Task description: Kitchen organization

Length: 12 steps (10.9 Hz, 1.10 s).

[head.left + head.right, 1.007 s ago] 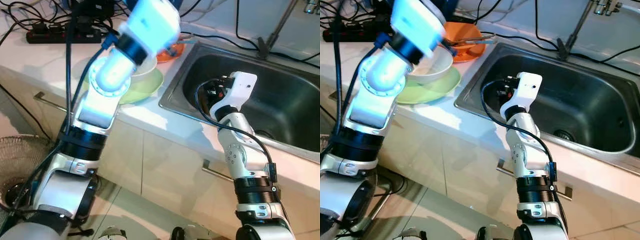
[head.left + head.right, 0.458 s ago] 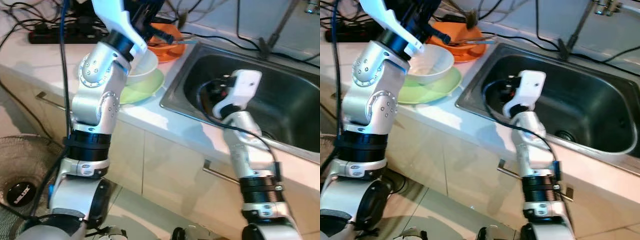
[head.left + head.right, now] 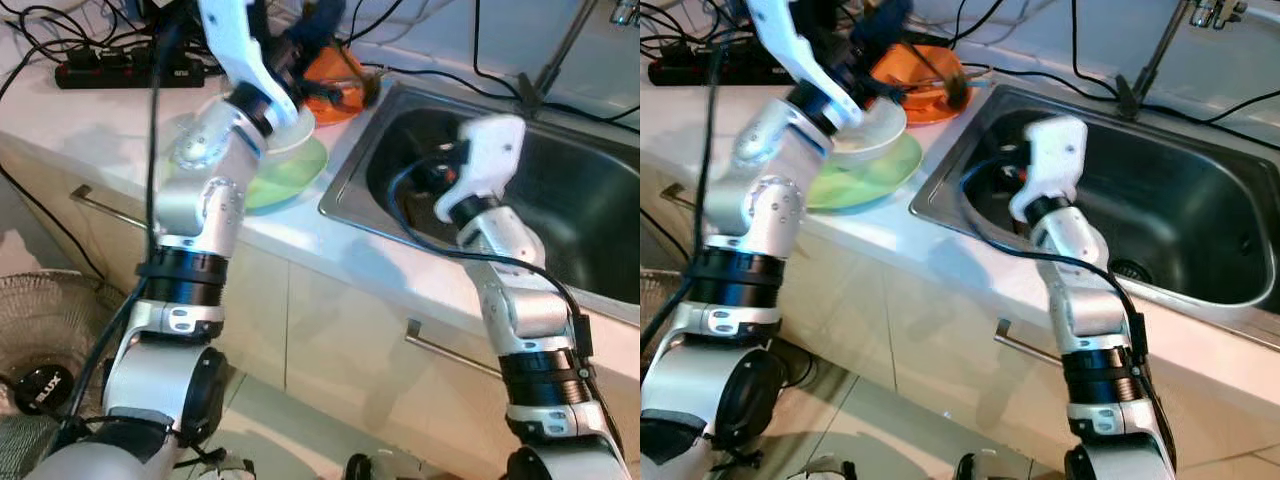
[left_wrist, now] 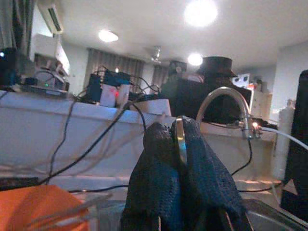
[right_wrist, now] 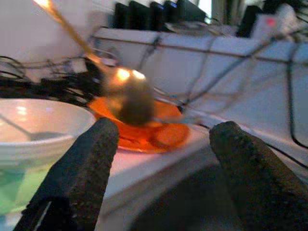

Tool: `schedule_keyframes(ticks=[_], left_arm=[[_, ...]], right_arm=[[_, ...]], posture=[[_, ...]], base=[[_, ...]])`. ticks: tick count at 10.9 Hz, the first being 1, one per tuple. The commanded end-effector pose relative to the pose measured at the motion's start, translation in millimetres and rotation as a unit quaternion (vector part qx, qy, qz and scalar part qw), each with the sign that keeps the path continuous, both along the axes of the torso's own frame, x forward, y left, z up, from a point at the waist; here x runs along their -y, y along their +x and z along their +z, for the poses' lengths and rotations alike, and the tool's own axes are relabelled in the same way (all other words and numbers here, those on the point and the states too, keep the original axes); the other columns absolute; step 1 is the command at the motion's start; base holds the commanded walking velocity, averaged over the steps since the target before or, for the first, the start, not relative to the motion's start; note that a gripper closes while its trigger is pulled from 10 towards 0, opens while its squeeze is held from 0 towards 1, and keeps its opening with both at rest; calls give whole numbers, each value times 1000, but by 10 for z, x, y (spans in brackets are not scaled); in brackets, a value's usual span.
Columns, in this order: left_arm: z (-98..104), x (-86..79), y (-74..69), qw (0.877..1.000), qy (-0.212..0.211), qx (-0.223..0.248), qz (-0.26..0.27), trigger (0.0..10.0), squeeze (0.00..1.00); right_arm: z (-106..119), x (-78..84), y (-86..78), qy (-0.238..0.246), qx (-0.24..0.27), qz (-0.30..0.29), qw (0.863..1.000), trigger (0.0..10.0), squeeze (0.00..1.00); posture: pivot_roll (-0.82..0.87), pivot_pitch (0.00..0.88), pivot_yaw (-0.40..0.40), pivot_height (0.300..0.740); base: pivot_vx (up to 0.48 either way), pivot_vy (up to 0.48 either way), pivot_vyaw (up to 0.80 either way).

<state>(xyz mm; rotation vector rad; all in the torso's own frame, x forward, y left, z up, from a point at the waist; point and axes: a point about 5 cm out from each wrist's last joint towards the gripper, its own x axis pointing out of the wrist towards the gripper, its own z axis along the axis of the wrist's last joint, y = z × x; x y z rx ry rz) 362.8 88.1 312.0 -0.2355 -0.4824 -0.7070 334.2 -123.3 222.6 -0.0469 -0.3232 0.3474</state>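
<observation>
Countertop (image 3: 100, 130): left pincer (image 4: 180, 144) clamping spoon (image 5: 126, 98), now lifted over orange plate (image 3: 912, 75); right pincer (image 5: 163, 159) wide.

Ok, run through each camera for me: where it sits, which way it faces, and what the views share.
Head stereo pair: looks down at the counter and sink, with both silver arms.
Left wrist: looks along the left gripper, shut on a spoon, toward the faucet.
Right wrist: from the sink, between the open right gripper fingers, toward the white bowl and orange plate.
Shared: spoon, orange plate.
</observation>
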Motion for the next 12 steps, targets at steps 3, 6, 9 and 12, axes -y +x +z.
schedule_keyframes(ticks=[3,6,9,12], left_arm=[[-44,302,-166,999,20,-4,-46,10000,0],[-125,408,-226,996,42,-23,-71,10000,0],[-237,396,-216,994,66,-42,-75,10000,0],[-291,409,-241,992,77,-50,-84,10000,0]], right_arm=[[136,-179,-90,-23,34,58,997,10000,0],[174,-223,-117,-24,43,70,996,10000,0],[178,-211,-108,-24,44,56,997,10000,0],[157,-166,-71,-21,38,33,998,10000,0]], posture=[[-36,46,-32,719],[-38,38,-32,719],[-37,36,-33,719],[-34,36,-35,719]], base=[[0,0,0],[0,0,0],[0,0,0],[0,0,0]])
